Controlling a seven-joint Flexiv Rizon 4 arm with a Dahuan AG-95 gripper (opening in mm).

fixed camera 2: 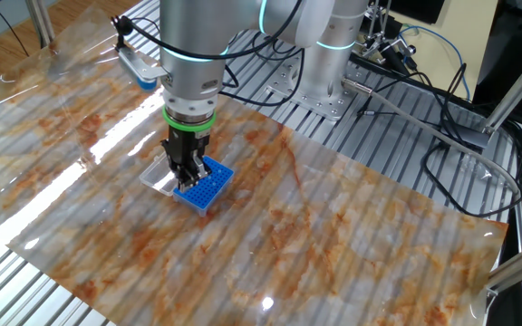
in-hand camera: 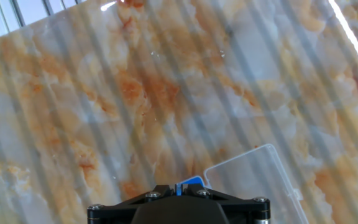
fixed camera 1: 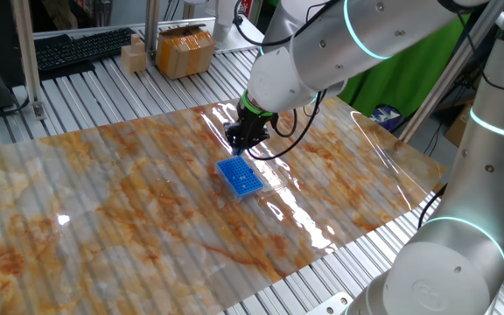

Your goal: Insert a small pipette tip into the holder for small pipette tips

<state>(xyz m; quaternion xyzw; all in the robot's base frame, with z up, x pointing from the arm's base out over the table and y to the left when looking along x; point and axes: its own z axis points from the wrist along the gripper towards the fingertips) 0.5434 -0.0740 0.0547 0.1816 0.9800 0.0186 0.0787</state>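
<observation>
1 blue holder for small pipette tips (fixed camera 1: 239,177), 1 clear lid (in-hand camera: 263,180) beside, 1 gripper (fixed camera 2: 187,177) clenched above.

Pipette tip too small to tell, fingertips hidden in hand view, blue holder (in-hand camera: 188,184) mostly hidden behind gripper (in-hand camera: 179,199) body, clear lid (in-hand camera: 260,177) cut off at bottom edge.

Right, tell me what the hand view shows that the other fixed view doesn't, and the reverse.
Only the hand view: a close look at part of the clear lid's outline beside the rack, seen from above.
Only the other fixed view: the rack's full grid top, the gripper pointing down over its near edge, the arm, cables, and a blue thing at the sheet's far edge.
Both: the blue rack, the clear lid, the marbled sheet.
</observation>
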